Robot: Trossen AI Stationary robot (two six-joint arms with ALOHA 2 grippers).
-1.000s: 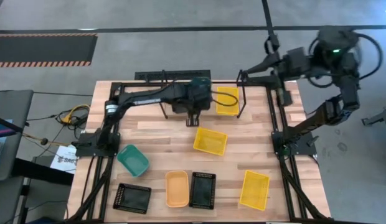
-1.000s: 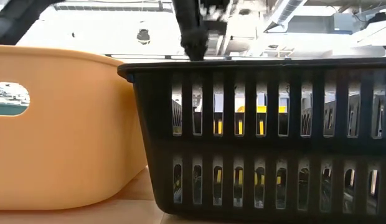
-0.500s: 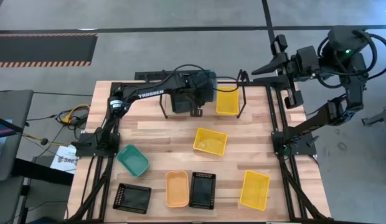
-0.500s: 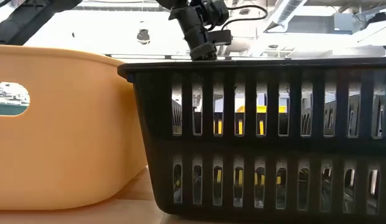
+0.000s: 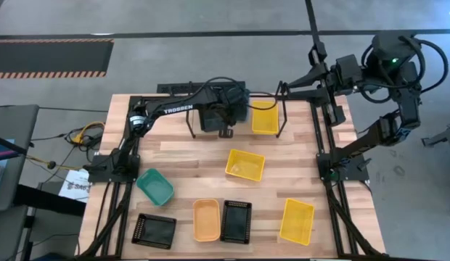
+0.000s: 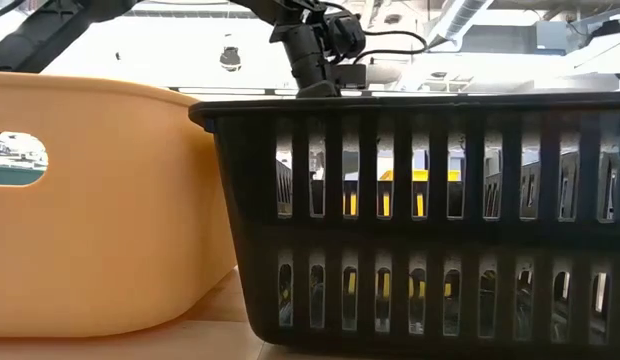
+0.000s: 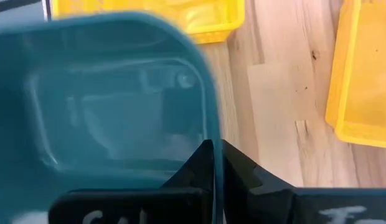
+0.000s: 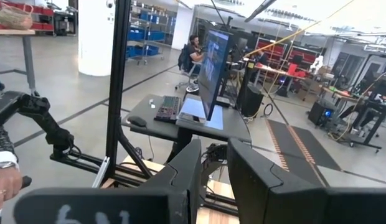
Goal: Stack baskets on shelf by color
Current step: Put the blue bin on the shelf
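Note:
My left gripper (image 5: 226,132) reaches over the black shelf (image 5: 281,119) at the table's far middle, shut on the blue-grey basket (image 7: 118,112), which my wrist mostly hides from above (image 5: 238,100). A yellow basket (image 5: 265,118) sits on the shelf's right part. On the table lie two yellow baskets (image 5: 245,164) (image 5: 297,220), a teal-green one (image 5: 154,186), an orange one (image 5: 206,219) and two black ones (image 5: 154,230) (image 5: 236,220). My right gripper (image 5: 314,71) is raised beyond the table's far right corner, open and holding nothing. My left gripper pinches one side wall of the blue-grey basket at its rim (image 7: 213,155), one finger inside and one outside. The fingers slant down from the table's left side. The basket's hollow faces my wrist. Whether it touches the shelf, I cannot tell.
In the low view the orange basket (image 6: 100,200) and a black basket (image 6: 420,220) stand right before the camera and block most of the table. A black frame (image 5: 326,145) edges the table. Bare wood lies between the shelf and the near baskets.
My left gripper, still shut on the blue-grey basket, has shifted a little toward the table's far edge over the shelf and sunk slightly, with its wrist rolling.

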